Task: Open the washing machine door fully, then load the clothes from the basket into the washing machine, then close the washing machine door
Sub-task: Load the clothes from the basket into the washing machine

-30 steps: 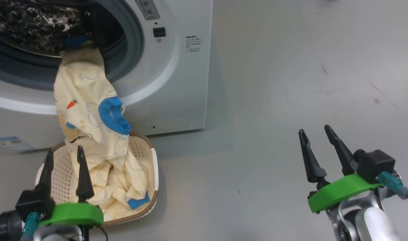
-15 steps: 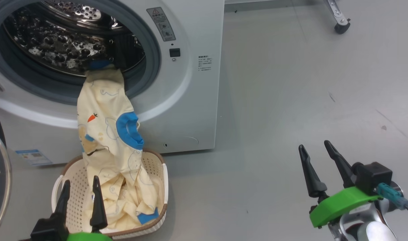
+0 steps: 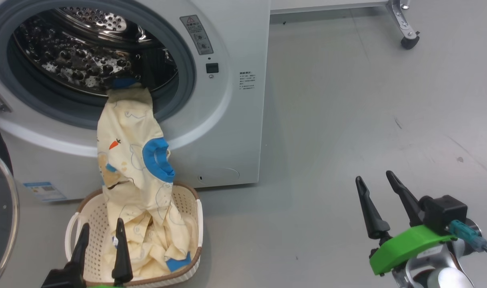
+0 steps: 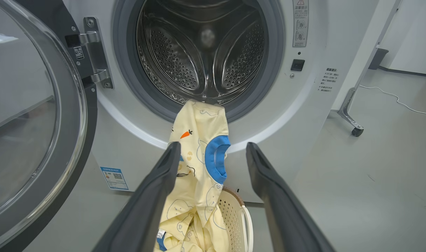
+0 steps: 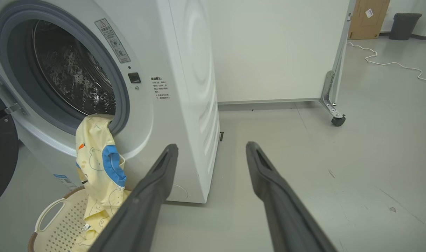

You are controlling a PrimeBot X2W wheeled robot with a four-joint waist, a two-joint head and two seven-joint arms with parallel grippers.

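Note:
The white washing machine [image 3: 231,132] has its door [image 4: 34,119] swung wide open on the left. The cream-yellow clothes [image 3: 131,160] with blue patches hang from the drum's lip [image 4: 199,105] down into the basket [image 3: 193,224] on the floor in front. My left gripper [image 3: 101,228] is open, low over the basket's near side, holding nothing. My right gripper [image 3: 375,180] is open and empty over bare floor, well to the right of the machine. The clothes [image 5: 97,161] and basket [image 5: 52,224] also appear at lower left in the right wrist view.
A white partition [image 5: 276,52] on a castor [image 5: 337,120] stands behind the machine's right side. A white cable [image 5: 391,64] lies on the far floor. A blue energy sticker [image 4: 114,177] is low on the machine's front. Grey floor spreads to the right.
The head camera has tilted up, showing more of the drum and the door's edge. Both grippers stay open. The clothes hang from the drum as before.

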